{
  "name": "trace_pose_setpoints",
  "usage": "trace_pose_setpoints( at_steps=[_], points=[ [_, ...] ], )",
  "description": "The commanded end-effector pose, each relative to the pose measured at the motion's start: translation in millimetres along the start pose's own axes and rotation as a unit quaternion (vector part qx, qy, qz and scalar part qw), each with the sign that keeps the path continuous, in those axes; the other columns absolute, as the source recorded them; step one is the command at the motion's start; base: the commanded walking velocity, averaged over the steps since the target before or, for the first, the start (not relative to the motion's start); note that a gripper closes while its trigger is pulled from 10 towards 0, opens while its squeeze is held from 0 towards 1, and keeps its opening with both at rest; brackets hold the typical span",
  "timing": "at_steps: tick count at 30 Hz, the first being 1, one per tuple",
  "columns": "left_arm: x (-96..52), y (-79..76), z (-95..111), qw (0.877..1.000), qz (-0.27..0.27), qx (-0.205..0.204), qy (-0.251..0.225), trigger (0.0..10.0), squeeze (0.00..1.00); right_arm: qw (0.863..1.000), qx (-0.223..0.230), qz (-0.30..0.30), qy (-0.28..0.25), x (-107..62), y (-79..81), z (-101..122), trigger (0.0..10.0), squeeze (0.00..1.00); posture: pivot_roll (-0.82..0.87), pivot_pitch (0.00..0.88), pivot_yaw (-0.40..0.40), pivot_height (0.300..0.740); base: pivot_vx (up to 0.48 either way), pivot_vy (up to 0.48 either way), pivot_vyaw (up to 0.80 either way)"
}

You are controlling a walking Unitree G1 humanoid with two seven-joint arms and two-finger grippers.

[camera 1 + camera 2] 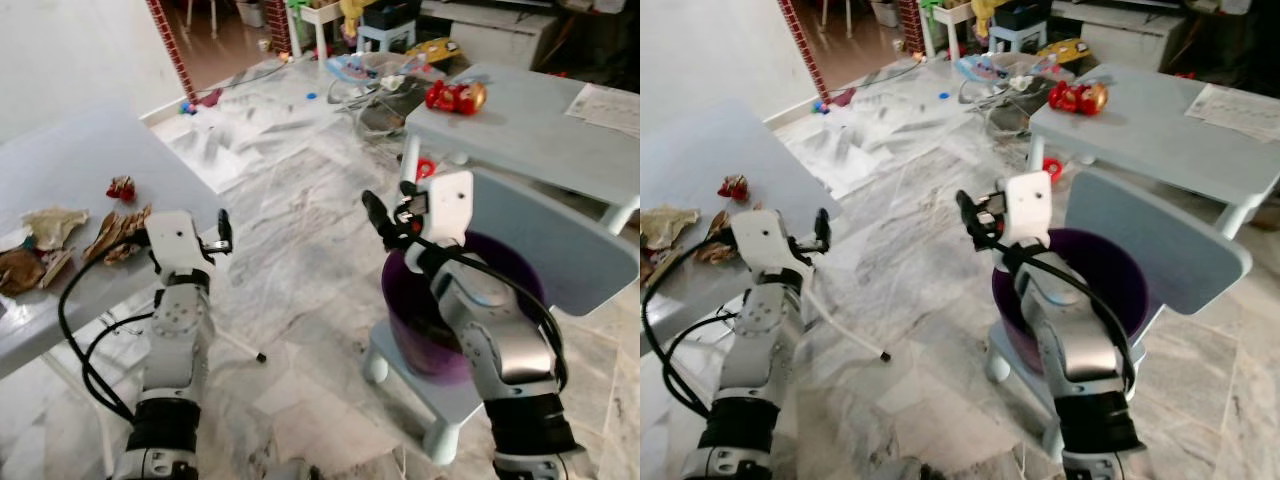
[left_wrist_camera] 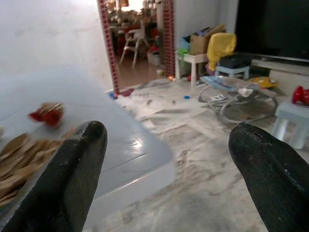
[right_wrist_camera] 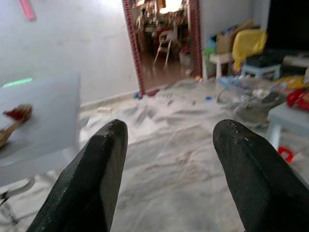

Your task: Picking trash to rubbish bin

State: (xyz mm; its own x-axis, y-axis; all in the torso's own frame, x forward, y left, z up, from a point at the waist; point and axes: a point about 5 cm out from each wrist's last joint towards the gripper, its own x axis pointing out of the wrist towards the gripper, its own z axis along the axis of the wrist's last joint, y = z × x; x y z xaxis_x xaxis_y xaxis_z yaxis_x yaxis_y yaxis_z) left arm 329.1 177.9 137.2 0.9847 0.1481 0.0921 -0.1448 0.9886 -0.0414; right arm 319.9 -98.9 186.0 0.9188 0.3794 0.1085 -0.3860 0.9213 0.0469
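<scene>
1. Left eye view: the left gripper (image 1: 222,232) is hovering at the grey table's (image 1: 80,160) corner, mid-left of frame; brown trash scraps (image 1: 118,236) and a red wrapper (image 1: 121,187) are lying on the table just beside it. The right gripper (image 1: 378,218) is hanging at centre above the purple bin (image 1: 420,330), which is sitting on a pale blue chair (image 1: 560,245).
2. Right eye view: open marble floor (image 1: 910,270) is lying between table and chair.
3. Left wrist view: fingers (image 2: 72,169) are spread wide, holding nothing.
4. Right wrist view: fingers (image 3: 96,169) are spread apart, holding nothing, facing open floor.
</scene>
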Motion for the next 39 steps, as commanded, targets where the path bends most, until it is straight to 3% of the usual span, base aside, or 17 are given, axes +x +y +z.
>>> trace_pose_setpoints(
  at_steps=[1,20,26,39],
  points=[
    [-0.5,9.1,2.2,1.0,0.012,0.003,-0.003,10.0,0.0,1.0,-0.002,0.021,-0.01,2.6,9.2,5.1,10.0,0.0,-0.06,0.073,0.119,0.74,0.0,0.0,0.77],
    [0.9,11.8,0.7,1.0,0.025,0.004,0.006,10.0,0.0,1.0,0.004,0.027,-0.012,1.8,10.3,5.3,10.0,0.0,-0.07,0.078,0.12,0.74,0.0,0.0,0.77],
    [3.2,14.5,1.0,1.0,0.027,0.003,0.009,10.0,0.0,0.999,0.012,0.026,-0.016,1.8,10.5,6.0,10.0,0.0,-0.07,0.079,0.12,0.74,0.0,0.0,0.0],
    [5.2,14.9,1.0,1.0,0.028,0.001,0.013,10.0,0.0,0.999,0.014,0.033,-0.022,2.4,14.2,7.0,10.0,0.0,-0.06,0.075,0.118,0.74,0.0,0.328,0.0]
  ],
)
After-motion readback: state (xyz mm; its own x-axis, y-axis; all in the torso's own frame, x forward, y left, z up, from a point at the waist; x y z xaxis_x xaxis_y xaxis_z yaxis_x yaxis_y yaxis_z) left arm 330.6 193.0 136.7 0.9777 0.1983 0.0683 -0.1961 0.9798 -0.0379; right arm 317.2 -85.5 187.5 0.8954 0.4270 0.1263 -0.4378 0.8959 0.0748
